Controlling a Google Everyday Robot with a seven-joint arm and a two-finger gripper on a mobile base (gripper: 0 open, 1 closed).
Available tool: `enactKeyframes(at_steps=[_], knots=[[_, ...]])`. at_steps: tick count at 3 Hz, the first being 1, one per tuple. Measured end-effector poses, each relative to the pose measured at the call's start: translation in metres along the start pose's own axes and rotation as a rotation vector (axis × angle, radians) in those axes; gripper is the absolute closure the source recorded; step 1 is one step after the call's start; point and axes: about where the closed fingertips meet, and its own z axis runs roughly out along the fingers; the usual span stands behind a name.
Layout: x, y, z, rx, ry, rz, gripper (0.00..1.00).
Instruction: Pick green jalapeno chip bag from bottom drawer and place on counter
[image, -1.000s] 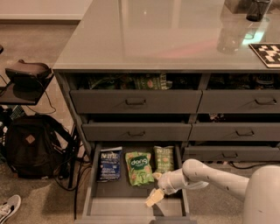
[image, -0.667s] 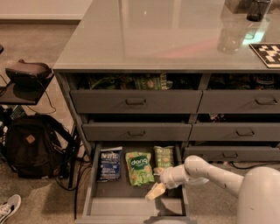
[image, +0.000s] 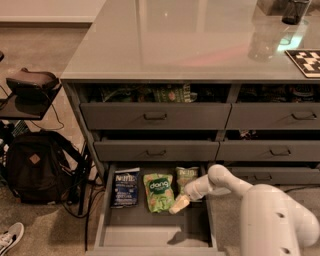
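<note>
The bottom drawer is pulled open at the lower middle of the camera view. Three bags lie side by side at its back: a dark blue bag, a bright green "dang" bag, and the pale green jalapeno chip bag on the right. My gripper reaches down into the drawer on the white arm. It hangs just in front of the jalapeno bag and beside the "dang" bag's right edge. The glossy grey counter caps the cabinet above.
Upper drawers stand slightly open with snack bags inside. A clear cup, a dark cup and a checkered tag sit at the counter's right. A black backpack, cables and a small stand crowd the floor left.
My gripper has moved down and back in the drawer, from near its front right towards the jalapeno bag. The bags have not moved.
</note>
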Motion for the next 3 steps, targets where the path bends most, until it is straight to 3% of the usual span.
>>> enactKeyframes(at_steps=[1,3], knots=[[0.012,-0.039,0.0,0.04,-0.009,-0.002,0.0],[0.031,-0.083,-0.012,0.185,-0.11,0.044,0.0]])
